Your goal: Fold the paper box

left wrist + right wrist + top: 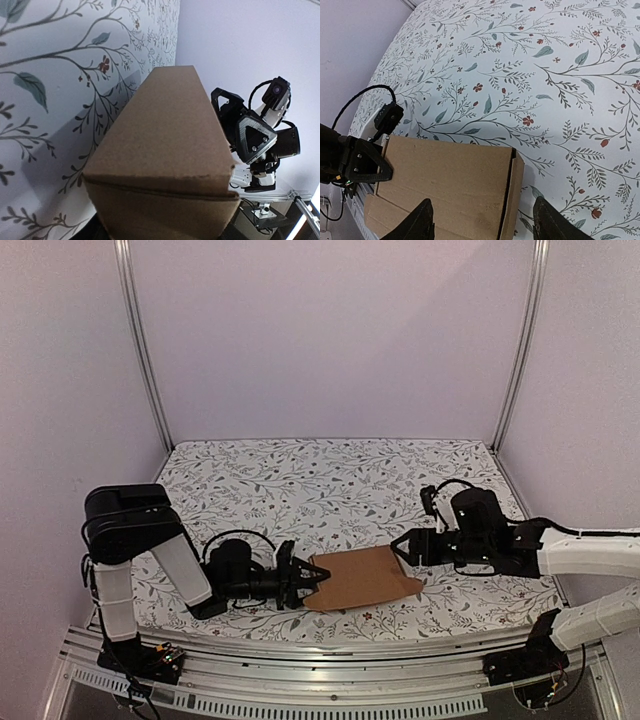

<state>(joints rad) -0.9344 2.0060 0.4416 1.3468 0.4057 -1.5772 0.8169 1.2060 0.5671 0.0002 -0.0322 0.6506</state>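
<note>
Paper box is made of brown card, so it should be light and thin. It will bend along its fold lines, but a hard squeeze could dent it or crush a corner. I think the best place to take hold is at an end or along an edge, with a soft pinch, not in the middle of a flat side.

It lies low on the flowered cloth, stretched between the two sets of fingers. The left gripper has one end of the paper box between its fingers, pinched on the card, and seems to hold it. In its own camera the box fills the view right in front, and the fingers are hidden under it.

The right gripper has its fingers spread wide. The box's other end, with its flap edge, sits just ahead of them and between them. They hold nothing. I cannot tell if one tip brushes the card.
</note>
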